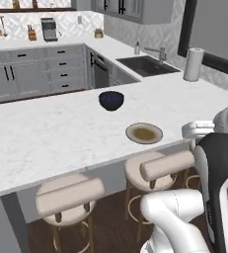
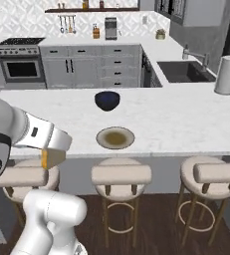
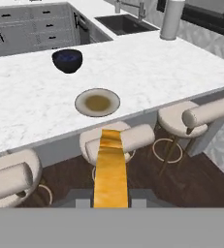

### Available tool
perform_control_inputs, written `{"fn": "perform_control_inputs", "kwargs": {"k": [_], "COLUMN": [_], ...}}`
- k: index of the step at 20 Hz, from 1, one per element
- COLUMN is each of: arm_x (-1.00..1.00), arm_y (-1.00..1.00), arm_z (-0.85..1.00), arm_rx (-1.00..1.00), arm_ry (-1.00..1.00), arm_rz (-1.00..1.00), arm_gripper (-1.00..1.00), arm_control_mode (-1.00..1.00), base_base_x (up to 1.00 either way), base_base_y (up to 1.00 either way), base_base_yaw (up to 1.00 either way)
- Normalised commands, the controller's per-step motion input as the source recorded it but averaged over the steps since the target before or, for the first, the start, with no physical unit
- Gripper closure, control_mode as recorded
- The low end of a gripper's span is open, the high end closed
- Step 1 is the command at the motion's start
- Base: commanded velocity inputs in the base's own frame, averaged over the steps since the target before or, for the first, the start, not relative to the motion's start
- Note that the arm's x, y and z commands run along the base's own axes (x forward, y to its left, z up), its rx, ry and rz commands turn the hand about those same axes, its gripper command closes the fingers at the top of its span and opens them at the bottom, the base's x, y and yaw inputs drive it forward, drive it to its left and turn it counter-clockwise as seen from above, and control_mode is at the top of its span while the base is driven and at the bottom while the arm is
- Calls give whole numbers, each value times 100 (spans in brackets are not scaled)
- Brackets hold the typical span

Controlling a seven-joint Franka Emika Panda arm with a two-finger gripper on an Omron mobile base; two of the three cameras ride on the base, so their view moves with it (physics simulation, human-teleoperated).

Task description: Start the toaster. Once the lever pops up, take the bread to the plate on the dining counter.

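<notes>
My gripper [image 3: 111, 202] is shut on the bread [image 3: 111, 169], a golden-yellow slice seen edge-on that sticks out forward from the fingers. In the right base view the bread [image 2: 51, 158] hangs under the gripper [image 2: 53, 151] at the near edge of the dining counter [image 2: 186, 124], left of the plate [image 2: 115, 137]. The plate [image 3: 97, 102] is round, tan in the middle with a pale rim, and bare; it lies near the counter's front edge [image 1: 46, 133], straight ahead of the bread and a short way beyond it. The plate [image 1: 144, 133] also appears in the left base view. The toaster is out of view.
A dark blue bowl [image 3: 67, 60] stands behind the plate, also seen as the bowl [image 1: 111, 100] [image 2: 107, 100]. Padded stools [image 3: 116, 140] [image 2: 120, 177] line the counter's near side under the gripper. A paper towel roll [image 2: 227, 74] and sink [image 1: 146, 65] are at the far right.
</notes>
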Motion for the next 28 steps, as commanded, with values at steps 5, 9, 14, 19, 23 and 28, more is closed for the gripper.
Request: {"fn": "perform_control_inputs", "kwargs": {"k": [5, 9, 14, 19, 23, 28], "arm_x": [0, 0, 0, 27, 65, 95], "arm_y": [0, 0, 0, -20, -60, -46], "arm_z": [0, 0, 0, 0, -24, -61], "arm_rx": [0, 0, 0, 8, 19, 17], "arm_ry": [0, 0, 0, 3, 4, 6], "arm_rz": [0, 0, 0, 11, 31, 38], "arm_gripper": [100, 100, 100, 100, 100, 100], "arm_control_mode": [100, 100, 100, -100, -100, -100], "base_base_x": [35, 48, 65, 46, 0, 0], "base_base_y": [-75, -75, -71, -32, 0, 0], "base_base_yaw": [58, 56, 53, 22, 0, 0]}}
